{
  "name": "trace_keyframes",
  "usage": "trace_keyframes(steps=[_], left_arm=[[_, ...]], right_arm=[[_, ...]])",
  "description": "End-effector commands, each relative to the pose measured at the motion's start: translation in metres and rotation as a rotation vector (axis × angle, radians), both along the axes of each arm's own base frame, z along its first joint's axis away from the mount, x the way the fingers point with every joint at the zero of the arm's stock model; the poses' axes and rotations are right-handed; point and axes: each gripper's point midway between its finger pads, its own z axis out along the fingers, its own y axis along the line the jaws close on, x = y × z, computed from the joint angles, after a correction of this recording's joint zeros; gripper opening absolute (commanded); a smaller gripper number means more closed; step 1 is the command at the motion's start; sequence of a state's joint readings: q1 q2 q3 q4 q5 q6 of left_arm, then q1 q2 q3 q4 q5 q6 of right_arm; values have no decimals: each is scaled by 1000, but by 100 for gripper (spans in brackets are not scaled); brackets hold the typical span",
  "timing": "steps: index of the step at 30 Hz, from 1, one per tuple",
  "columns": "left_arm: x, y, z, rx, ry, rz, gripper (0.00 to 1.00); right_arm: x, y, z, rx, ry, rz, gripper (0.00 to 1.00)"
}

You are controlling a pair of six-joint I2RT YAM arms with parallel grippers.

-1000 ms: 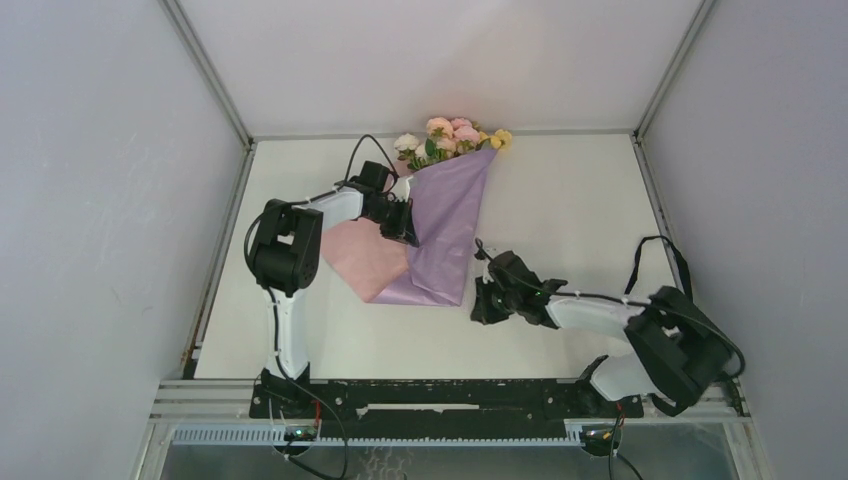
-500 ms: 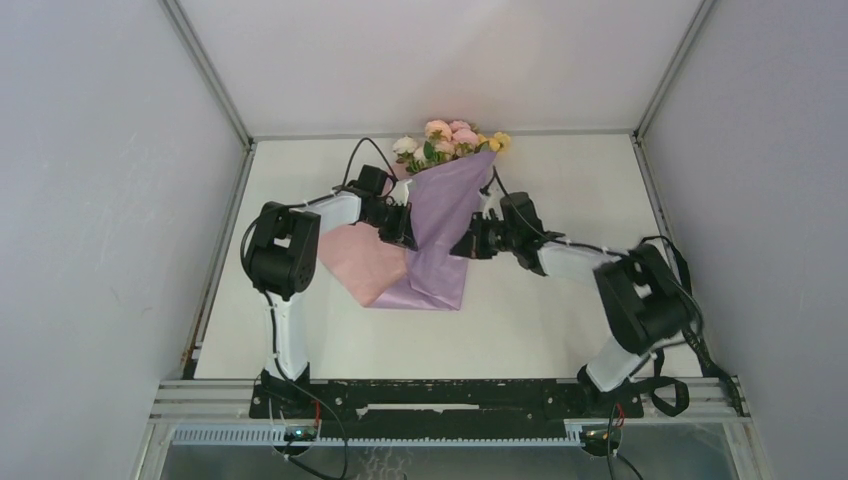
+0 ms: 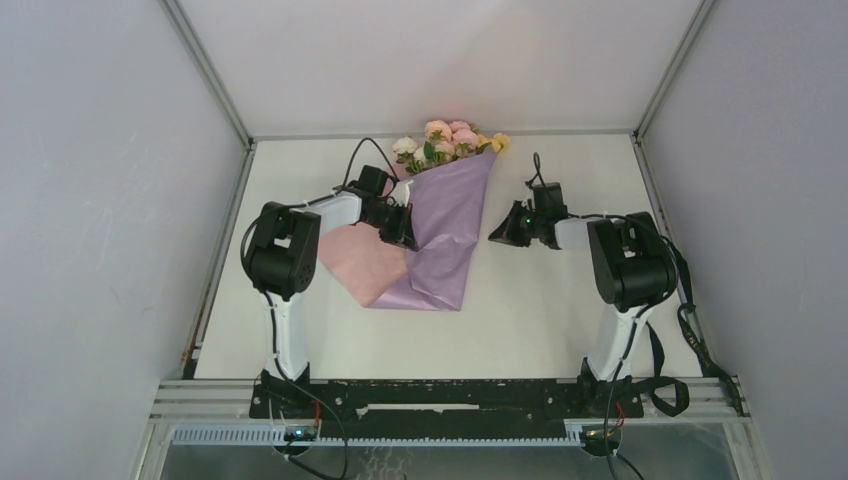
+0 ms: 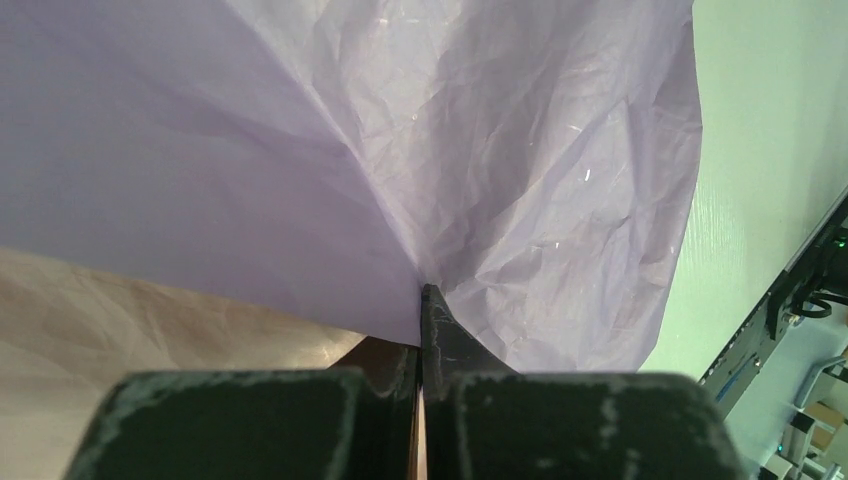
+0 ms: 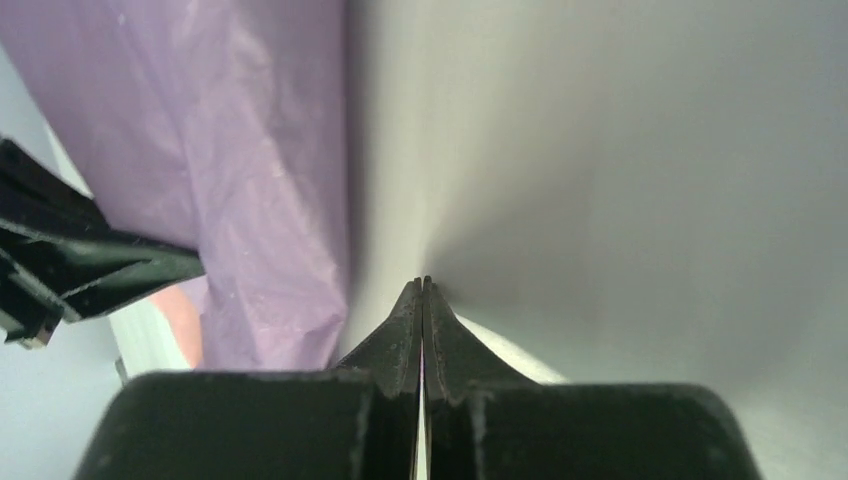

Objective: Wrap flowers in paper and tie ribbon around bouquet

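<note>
- Two arms reach in over the white table (image 3: 560, 300), one on each side of a wrapped bunch.
- The flowers (image 3: 450, 138) lie at the far side of the table. Their pink, white and yellow heads stick out past the top edge of the wrap.
- The paper (image 3: 447, 230) is lilac and crinkled. It is folded over the stems and lies flat, running from the heads back toward the arms' bases.
- A pinkish flap (image 3: 358, 258) shows from under the paper's left side. It may be the sheet's other face or a second sheet; the overhead view is too coarse to tell.
- The left gripper (image 3: 402, 226) is clenched on the paper's left edge, about halfway along the wrap. In the left wrist view its fingertips (image 4: 442, 335) meet right where the creases in the sheet run together.
- The right gripper (image 3: 497, 238) is squeezed closed with nothing in it. It sits just to the right of the paper, apart from it and pointing toward it.
- In the right wrist view the lilac edge lies to the left of the closed tips, and bare table is ahead.
</note>
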State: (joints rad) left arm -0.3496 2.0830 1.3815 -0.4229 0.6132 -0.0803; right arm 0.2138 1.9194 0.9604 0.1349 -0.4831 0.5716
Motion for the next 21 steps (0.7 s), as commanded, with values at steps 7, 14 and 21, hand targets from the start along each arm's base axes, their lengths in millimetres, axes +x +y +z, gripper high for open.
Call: trace_keyframes(steps=[7, 14, 21], left_arm=[[-17, -4, 6, -14, 10, -55, 0], [-18, -3, 4, -4, 18, -53, 0], [-19, -4, 2, -7, 33, -57, 0]], right_arm=[[33, 19, 83, -16, -277, 136, 3], [96, 38, 85, 71, -289, 68, 4], [145, -1, 55, 9, -203, -79, 3]])
